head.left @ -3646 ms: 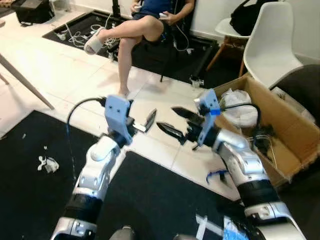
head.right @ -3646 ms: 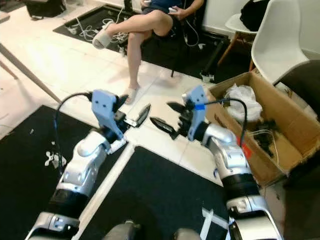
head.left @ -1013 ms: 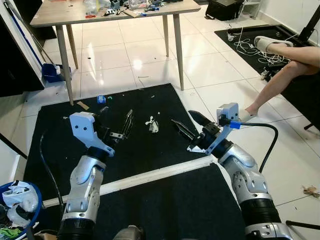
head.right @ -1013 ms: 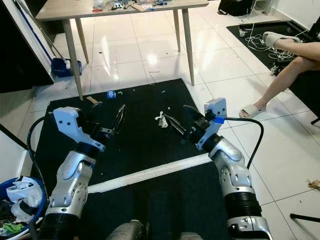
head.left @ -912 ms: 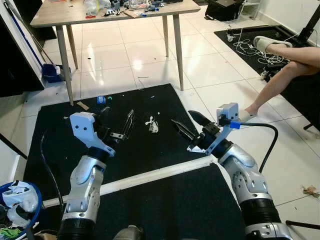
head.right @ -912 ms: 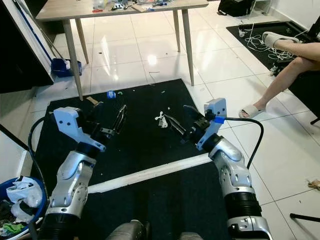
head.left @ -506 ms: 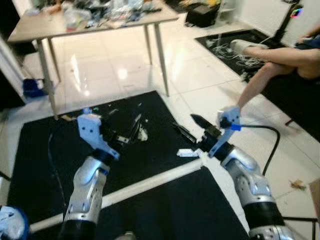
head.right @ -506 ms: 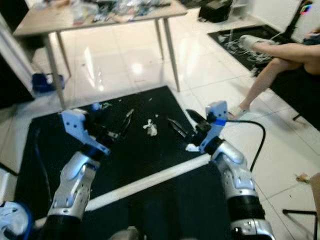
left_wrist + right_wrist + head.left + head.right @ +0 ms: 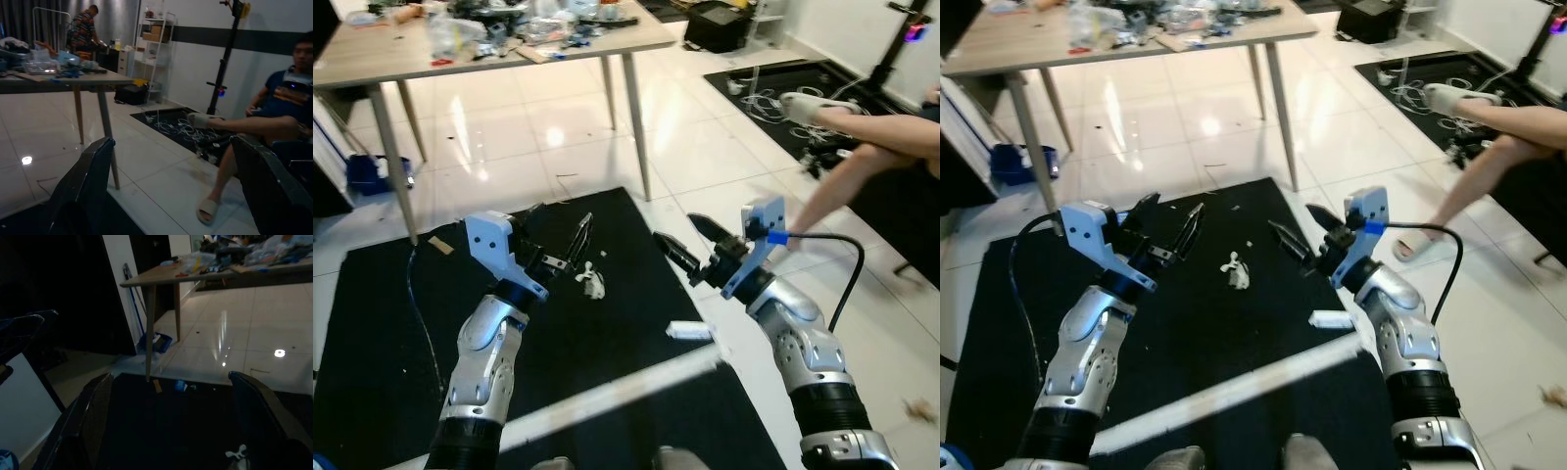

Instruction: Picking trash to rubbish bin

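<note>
Left eye view: left gripper (image 9: pixel 558 238) and right gripper (image 9: pixel 687 243) raised over black mat (image 9: pixel 382 323), jaws spread, empty. White crumpled trash (image 9: pixel 592 284) on mat at 6 o'clock between them.

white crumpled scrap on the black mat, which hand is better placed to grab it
Left, probably. The white crumpled scrap lies just beyond the left hand, whose open fingers point out level over the floor. The right hand, also open, hangs further off, nearer the flat white piece at the mat's edge.
</note>
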Tool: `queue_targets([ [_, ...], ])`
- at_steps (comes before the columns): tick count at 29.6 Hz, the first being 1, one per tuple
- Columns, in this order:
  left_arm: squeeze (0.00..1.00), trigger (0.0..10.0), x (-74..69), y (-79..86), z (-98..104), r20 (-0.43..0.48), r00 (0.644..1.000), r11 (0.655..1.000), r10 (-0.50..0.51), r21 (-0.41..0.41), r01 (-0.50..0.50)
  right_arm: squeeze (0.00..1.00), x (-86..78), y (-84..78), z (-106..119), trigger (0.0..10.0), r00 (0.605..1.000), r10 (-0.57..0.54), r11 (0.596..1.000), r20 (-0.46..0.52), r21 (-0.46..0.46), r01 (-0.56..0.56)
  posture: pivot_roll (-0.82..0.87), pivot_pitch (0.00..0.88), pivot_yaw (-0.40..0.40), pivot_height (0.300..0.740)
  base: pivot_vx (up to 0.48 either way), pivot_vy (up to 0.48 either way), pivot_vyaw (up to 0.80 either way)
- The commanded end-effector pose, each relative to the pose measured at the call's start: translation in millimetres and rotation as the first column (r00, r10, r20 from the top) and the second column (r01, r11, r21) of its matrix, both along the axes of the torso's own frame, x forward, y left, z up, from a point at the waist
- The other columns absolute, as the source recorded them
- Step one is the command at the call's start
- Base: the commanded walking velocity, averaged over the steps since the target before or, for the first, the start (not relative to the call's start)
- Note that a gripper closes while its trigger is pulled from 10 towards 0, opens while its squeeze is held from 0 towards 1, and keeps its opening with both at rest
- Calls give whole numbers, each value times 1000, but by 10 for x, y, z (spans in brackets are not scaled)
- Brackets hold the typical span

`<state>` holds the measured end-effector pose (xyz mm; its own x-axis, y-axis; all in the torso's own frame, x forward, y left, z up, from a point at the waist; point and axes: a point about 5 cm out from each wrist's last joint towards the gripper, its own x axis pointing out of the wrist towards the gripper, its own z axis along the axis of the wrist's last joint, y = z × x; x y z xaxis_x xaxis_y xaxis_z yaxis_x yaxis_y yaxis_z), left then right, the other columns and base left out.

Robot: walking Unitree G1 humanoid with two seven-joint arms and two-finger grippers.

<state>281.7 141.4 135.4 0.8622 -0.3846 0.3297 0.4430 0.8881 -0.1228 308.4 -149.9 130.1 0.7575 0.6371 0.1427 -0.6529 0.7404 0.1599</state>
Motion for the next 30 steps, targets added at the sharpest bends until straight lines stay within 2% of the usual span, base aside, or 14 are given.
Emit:
queue_targets([
  [1,0,10000,-11,36,-53,-22,1000,1000,8,-2,-8,0,-12,13,-36,10000,1000,6,1000,-19,0,-6,-54,0,-10,740,480,0,0],
  [13,0,10000,-3,29,-49,-19,1000,1000,7,-1,-7,0,-6,4,-27,10000,1000,12,1000,-7,-23,-13,-59,0,-18,740,480,0,0],
  [26,0,10000,-5,28,-49,-16,1000,1000,8,-2,-8,0,-15,16,-36,10000,999,39,999,-19,-15,-40,-59,0,-19,740,480,0,778],
  [30,0,10000,-3,27,-49,-16,1000,1000,8,-2,-8,0,-3,10,-41,10000,999,24,1000,-28,-7,-24,-59,0,-19,740,480,0,130],
])
